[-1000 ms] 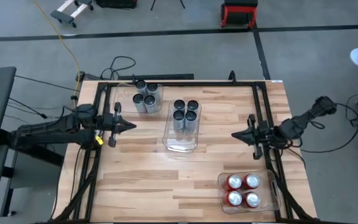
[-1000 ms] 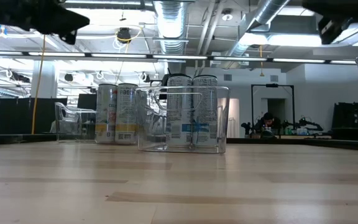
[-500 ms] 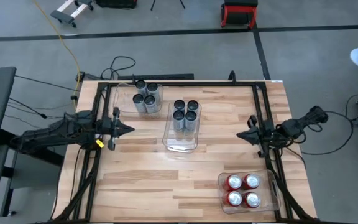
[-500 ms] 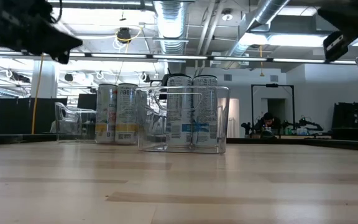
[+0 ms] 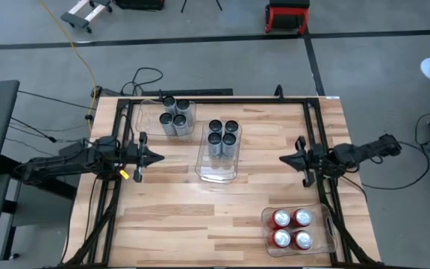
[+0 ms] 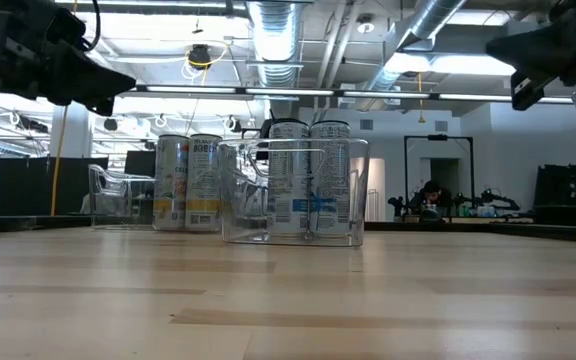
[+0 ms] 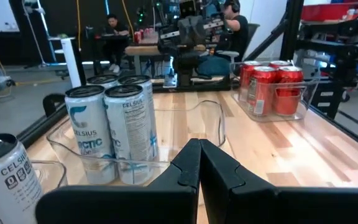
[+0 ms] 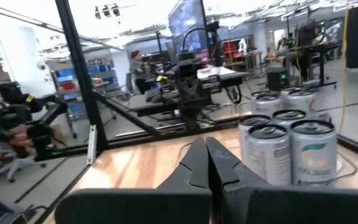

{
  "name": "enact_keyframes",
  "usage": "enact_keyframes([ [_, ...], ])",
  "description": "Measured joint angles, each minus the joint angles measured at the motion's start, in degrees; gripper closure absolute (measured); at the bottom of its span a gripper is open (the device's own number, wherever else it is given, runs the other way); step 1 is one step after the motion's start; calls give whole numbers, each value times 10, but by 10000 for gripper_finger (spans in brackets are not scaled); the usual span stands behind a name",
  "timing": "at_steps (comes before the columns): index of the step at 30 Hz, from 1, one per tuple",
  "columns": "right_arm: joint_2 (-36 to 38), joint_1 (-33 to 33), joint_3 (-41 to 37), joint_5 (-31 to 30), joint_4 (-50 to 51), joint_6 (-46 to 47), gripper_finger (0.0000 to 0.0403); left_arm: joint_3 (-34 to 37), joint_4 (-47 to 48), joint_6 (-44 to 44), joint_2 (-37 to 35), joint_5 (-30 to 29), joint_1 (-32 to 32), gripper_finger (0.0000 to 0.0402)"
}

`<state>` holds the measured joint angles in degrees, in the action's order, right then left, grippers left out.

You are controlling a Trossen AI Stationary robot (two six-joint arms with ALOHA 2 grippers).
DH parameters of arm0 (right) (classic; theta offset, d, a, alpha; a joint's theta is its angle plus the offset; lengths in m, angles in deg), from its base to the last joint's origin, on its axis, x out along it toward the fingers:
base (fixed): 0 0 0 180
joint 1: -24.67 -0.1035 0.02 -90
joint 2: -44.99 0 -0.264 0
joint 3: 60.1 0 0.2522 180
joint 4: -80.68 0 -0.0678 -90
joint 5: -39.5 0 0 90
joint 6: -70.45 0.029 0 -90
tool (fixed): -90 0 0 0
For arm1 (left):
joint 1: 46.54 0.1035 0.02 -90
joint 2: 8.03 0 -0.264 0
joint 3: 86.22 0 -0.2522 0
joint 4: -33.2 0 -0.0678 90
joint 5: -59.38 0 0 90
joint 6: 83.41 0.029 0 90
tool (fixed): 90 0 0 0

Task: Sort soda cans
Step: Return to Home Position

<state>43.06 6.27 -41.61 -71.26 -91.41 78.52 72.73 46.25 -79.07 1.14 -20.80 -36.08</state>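
Several silver-grey cans [image 5: 222, 135] stand upright in a clear bin in the middle of the table, also shown in the low view [image 6: 308, 180] and in both wrist views [image 7: 110, 134] [image 8: 288, 152]. More grey cans [image 5: 175, 116] stand at the far left [image 6: 188, 183]. Red cans [image 5: 291, 228] fill a clear bin at the near right corner [image 7: 269, 87]. My left gripper [image 5: 159, 157] hovers shut, left of the middle bin, its tip [image 7: 199, 144] pointing at it. My right gripper [image 5: 281, 159] hovers shut, right of that bin [image 8: 205, 142].
A black frame [image 5: 125, 134] runs along the table's edges. Bare wood lies at the near middle [image 5: 192, 224] and between the middle bin and my right gripper. People sit at desks in the room beyond the table [image 7: 114, 28].
Both arms have sunk lower over the table, the left one steadily, and the right arm's elbow has dropped toward the near side. Both grippers stay shut. No can has moved.
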Motion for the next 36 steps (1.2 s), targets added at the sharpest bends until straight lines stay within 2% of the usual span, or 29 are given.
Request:
enact_keyframes([
  [9,0,107,-30,111,-25,17,403,0,76,6,-14,5,0,401],
  [14,1,136,-42,162,-18,53,403,5,95,5,-53,5,0,401],
  [18,7,137,-43,168,-19,40,403,28,79,-16,-93,1,0,401],
  [25,9,136,-43,168,5,30,403,39,57,-11,-88,2,-2,401],
  [29,9,136,-43,196,-11,30,403,68,-28,-46,-88,5,-15,401],
  [32,9,134,-43,209,-29,34,403,68,-24,-50,-78,-7,-35,401],
  [36,8,131,-43,201,27,41,403,68,-19,-28,-58,-39,-59,401],
])
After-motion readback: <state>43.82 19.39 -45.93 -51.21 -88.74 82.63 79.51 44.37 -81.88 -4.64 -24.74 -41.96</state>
